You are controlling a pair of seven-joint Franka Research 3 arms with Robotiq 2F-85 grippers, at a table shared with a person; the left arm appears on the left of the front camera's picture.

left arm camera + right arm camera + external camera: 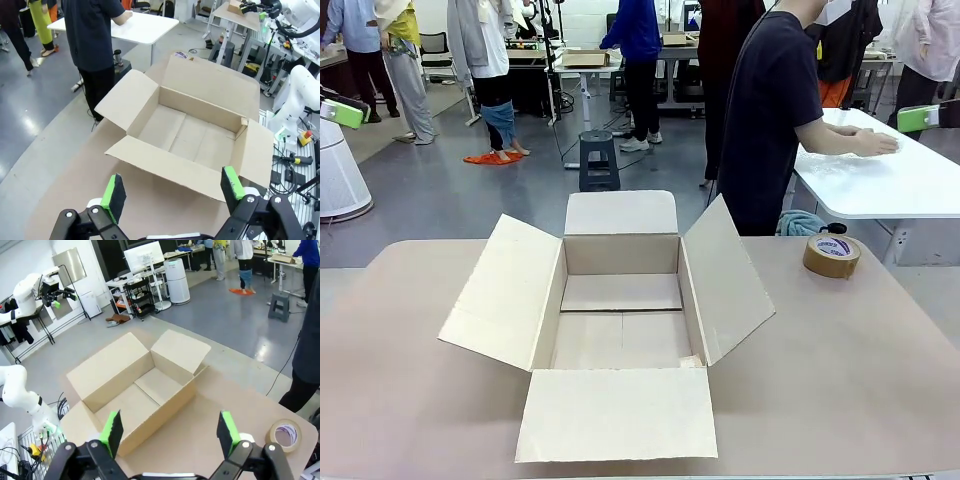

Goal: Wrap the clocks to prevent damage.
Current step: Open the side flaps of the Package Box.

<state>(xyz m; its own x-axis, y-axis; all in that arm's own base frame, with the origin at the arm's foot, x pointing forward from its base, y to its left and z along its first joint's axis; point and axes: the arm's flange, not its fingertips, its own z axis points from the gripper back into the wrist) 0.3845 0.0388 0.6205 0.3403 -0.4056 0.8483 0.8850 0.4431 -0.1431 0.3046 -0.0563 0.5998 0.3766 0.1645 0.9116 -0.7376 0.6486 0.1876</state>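
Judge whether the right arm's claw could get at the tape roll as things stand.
Probably yes. The tape roll lies flat on the table beside the open cardboard box, and the right claw hangs open above with nothing between them.

Readable text: none.
Tape roll (831,256), right side of the front view: a round label (833,246) with dark blue print on its top, too small to read.
Same roll, lower right of the right wrist view: print blurred, letters cannot be told.

Left gripper (173,186), right gripper (170,427): black linkages (97,224), green pads (114,192), silver screws (65,214).
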